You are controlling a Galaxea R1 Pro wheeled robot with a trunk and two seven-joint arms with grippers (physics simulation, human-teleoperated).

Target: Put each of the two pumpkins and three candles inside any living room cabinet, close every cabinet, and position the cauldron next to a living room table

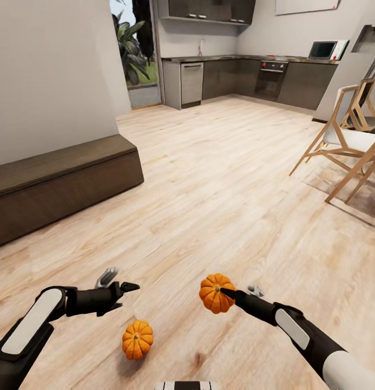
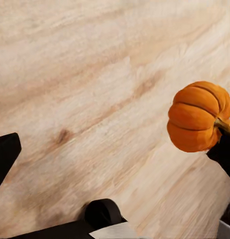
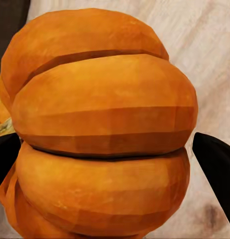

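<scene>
My right gripper (image 1: pixel 234 293) is shut on one orange pumpkin (image 1: pixel 215 294), holding it above the wood floor. In the right wrist view that pumpkin (image 3: pixel 102 124) sits between the two dark fingertips (image 3: pixel 217 159). The left wrist view catches the same pumpkin (image 2: pixel 198 116) from the side. A second pumpkin (image 1: pixel 137 339) lies on the floor close in front of me, below and between my arms. My left gripper (image 1: pixel 122 280) is open and holds nothing, up and to the left of it. The long low dark-brown cabinet (image 1: pixel 63 179) stands along the left wall, its front shut.
Light wooden chairs (image 1: pixel 344 146) stand at the right. A grey kitchen run (image 1: pixel 252 76) with an oven lines the back wall, with a doorway (image 1: pixel 136 54) to the outside beside it. Open wood floor (image 1: pixel 219 184) stretches ahead.
</scene>
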